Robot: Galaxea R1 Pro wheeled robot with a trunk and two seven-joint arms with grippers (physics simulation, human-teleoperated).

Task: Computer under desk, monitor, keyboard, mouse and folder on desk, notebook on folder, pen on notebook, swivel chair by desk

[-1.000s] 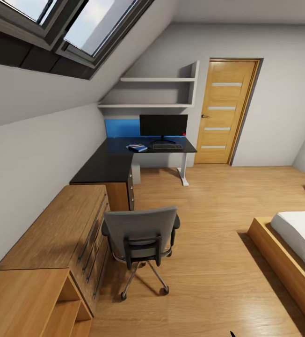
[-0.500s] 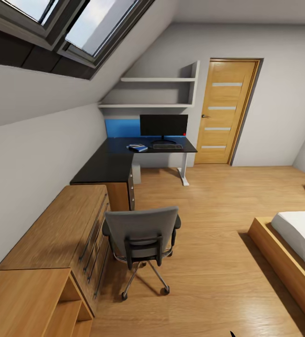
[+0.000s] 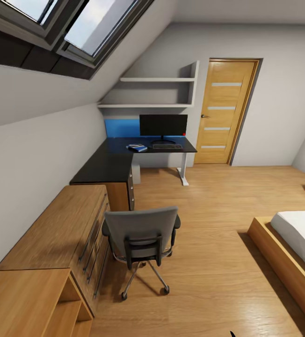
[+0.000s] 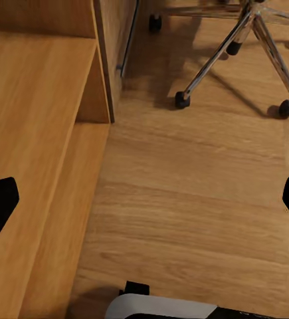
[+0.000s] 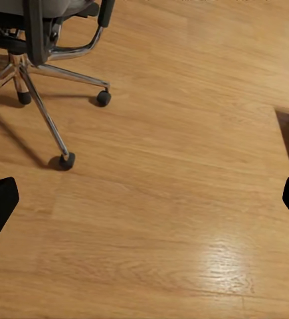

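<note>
Nothing moved; swivel chair [image 3: 141, 241] beside open floor [image 3: 208, 281], both grippers' fingers apart.

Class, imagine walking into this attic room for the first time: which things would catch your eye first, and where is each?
The grey swivel chair stands in the foreground on the wood floor, its back to the camera, beside a light wooden chest. Beyond it, the black desk in the far corner carries the monitor, with a wooden door to its right.
</note>
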